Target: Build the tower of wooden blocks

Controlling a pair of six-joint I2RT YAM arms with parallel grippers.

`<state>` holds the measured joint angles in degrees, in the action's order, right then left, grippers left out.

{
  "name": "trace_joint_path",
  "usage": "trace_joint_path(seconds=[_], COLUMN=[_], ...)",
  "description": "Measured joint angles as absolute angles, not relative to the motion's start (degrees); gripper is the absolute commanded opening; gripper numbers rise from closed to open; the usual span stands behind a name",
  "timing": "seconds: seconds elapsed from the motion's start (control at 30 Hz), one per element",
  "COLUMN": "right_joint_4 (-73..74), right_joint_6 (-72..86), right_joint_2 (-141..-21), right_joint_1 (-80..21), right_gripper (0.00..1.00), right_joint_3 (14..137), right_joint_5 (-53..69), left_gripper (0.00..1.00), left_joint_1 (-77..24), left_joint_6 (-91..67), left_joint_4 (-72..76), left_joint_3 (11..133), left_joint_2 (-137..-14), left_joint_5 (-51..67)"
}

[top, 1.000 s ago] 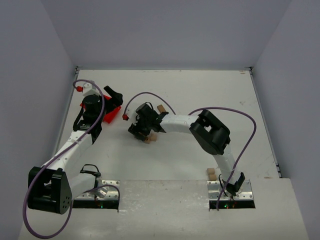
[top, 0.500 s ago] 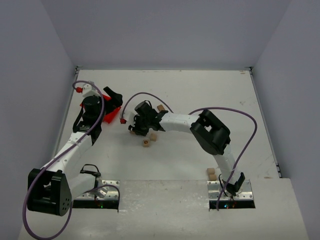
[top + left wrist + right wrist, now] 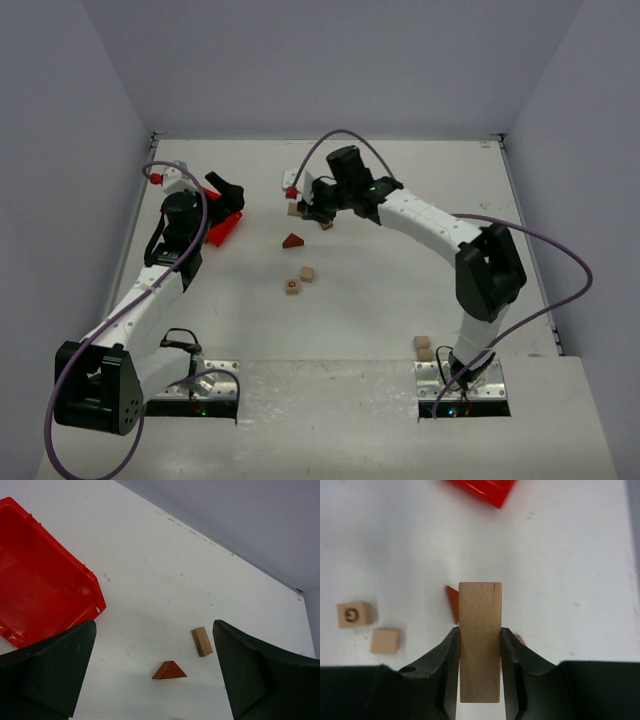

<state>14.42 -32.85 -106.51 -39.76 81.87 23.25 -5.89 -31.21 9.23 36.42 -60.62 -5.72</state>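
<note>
My right gripper (image 3: 480, 642) was clamped on a pale plank (image 3: 480, 630), its fingers pressing the long sides. Only its own wrist view showed that grip. From above, at upper centre, I could barely make it out. Lower in that frame lay the roof triangle (image 3: 292, 240) and two cubes (image 3: 307, 273). My left gripper (image 3: 154, 630) hung wide open and empty near the red bin (image 3: 45, 590). Its view showed a second plank (image 3: 202, 641) lying on the bench (image 3: 150, 570).
</note>
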Motion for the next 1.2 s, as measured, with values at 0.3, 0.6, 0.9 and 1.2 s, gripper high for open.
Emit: trace_joint_path(seconds=[0.3, 0.6, 0.9, 1.2], right_joint_4=[24.57, 26.65, 19.14, 9.81], right_joint_6=[-46.3, -48.29, -43.56, -32.78], right_joint_2=[-94.79, -87.14, -82.83, -82.77], right_joint_1=[-27.01, -28.99, -32.56, -40.61], right_gripper=[0.1, 0.08, 0.08, 0.11], right_joint_3=[76.56, 53.91, 39.66, 33.55], right_joint_5=[25.73, 28.97, 27.87, 23.11], left_gripper=[1.0, 1.0, 1.0, 1.0], left_joint_1=[-5.89, -5.89, -5.91, -5.93], left_joint_6=[-30.24, -30.22, -30.26, -30.26], left_joint_4=[9.24, 8.12, 7.94, 7.94], left_joint_3=[36.45, 38.24, 39.88, 39.97], left_joint_2=[-61.65, -68.06, -70.43, -70.41], left_joint_5=[-6.55, -6.3, -3.65, -3.64])
